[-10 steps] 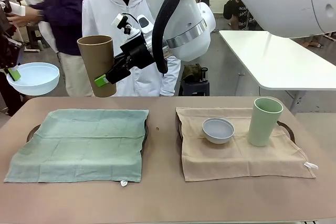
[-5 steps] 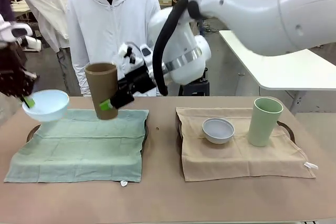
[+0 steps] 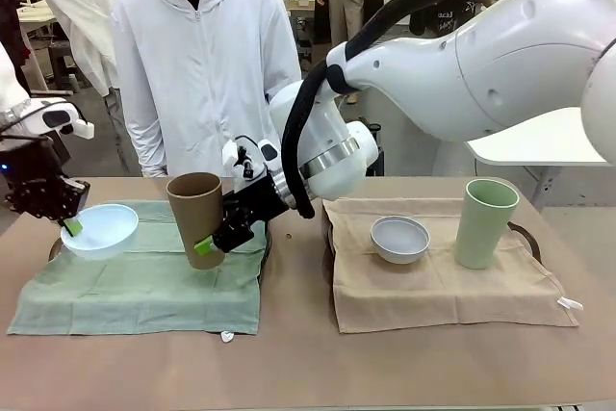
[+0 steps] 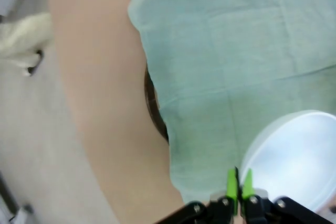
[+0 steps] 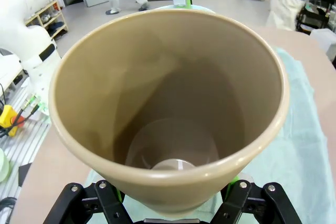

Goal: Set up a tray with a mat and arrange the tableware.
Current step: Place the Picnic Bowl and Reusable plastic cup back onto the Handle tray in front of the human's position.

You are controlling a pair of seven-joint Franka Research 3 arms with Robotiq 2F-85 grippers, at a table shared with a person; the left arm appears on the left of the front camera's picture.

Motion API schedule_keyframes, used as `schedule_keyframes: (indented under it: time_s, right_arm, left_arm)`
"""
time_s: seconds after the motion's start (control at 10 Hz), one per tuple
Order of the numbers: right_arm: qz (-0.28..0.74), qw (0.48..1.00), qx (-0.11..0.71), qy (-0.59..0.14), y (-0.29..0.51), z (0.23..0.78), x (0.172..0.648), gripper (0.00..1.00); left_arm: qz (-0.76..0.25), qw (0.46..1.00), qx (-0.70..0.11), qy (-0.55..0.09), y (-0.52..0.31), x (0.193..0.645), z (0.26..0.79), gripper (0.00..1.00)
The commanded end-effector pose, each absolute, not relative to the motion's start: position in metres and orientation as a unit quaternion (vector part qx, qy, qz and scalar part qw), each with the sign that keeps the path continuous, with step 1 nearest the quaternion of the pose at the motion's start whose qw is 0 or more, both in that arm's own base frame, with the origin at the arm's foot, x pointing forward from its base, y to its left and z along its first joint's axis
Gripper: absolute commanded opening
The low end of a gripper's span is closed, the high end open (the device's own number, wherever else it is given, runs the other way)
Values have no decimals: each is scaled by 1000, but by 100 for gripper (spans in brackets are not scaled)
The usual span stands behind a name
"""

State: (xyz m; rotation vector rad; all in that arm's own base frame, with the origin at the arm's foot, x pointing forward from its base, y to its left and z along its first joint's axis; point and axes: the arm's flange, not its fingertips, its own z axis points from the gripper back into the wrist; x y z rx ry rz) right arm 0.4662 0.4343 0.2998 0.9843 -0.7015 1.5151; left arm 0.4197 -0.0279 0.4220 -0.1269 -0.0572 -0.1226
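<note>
My right gripper [image 3: 210, 241] reaches across to the left and is shut on the tan-brown tumbler [image 3: 196, 217], held tilted just over the right part of the green mat [image 3: 144, 271]. From the right wrist I look into that tumbler [image 5: 173, 108]. My left gripper [image 3: 69, 225] is shut on the rim of the pale blue bowl [image 3: 100, 229], low over the mat's far left; the left wrist view shows the bowl [image 4: 294, 158] pinched between the green pads [image 4: 231, 184]. A greyish white bowl [image 3: 399, 238] and a light green tumbler [image 3: 486, 222] stand on the beige mat [image 3: 443, 281].
Dark tray handles peek out from under both mats, one tray [image 3: 267, 243] beneath the green mat and one tray [image 3: 526, 233] beneath the beige. A person in a white hooded jacket [image 3: 207, 55] stands at the far side. A white table [image 3: 544, 141] stands at the back right.
Both arms came down toward the green mat. The tan-brown tumbler dropped from chest height to just over the mat; the pale blue bowl moved right and down over the mat's left part.
</note>
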Motion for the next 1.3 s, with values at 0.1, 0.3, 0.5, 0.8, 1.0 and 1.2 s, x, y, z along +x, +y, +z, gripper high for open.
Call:
schedule_keyframes:
  time_s: [0.1,0.3,0.5,0.8,1.0,1.2]
  right_arm:
    - [653,553,399,-330,436,284,463,81]
    - [652,554,392,-337,436,281,464,81]
    - [659,546,382,-348,434,281,469,81]
    - [656,546,385,-351,432,278,473,81]
    - [651,550,391,-348,428,277,475,93]
    - [646,557,394,-342,427,276,475,100]
  left_arm:
    - [-68,994,-68,-46,-35,427,394,4]
    - [-65,994,-69,-45,-39,432,385,4]
    - [-64,995,-63,-40,-44,441,377,4]
    - [-61,995,-65,-40,-49,450,367,4]
    - [-65,995,-62,-39,-51,451,367,4]
    - [-65,995,-62,-35,-50,450,367,42]
